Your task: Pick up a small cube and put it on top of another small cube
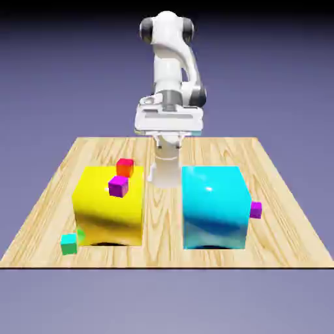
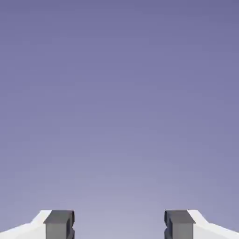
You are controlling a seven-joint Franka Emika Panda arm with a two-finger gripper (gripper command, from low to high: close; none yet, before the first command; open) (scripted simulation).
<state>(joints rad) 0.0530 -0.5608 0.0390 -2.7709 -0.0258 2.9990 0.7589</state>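
Progress: we judge nothing done yet; pick, carry and stack all remain.
Tool [image 2: 119, 225]: fingers stand apart with only backdrop between them; we see nothing held.
Small cube [image 1: 118, 186]: on the yellow block [image 1: 109, 207], near its far edge.
Another small cube [image 1: 125, 167]: also on the yellow block, by its far edge, bare-topped.

A bare wooden lane runs between the big glossy yellow block [image 1: 109, 207] and the big glossy cyan block [image 1: 214, 207]. The tiny magenta cube [image 1: 118, 186] and tiny red-orange cube [image 1: 125, 167] sit unobstructed from above on the yellow block.
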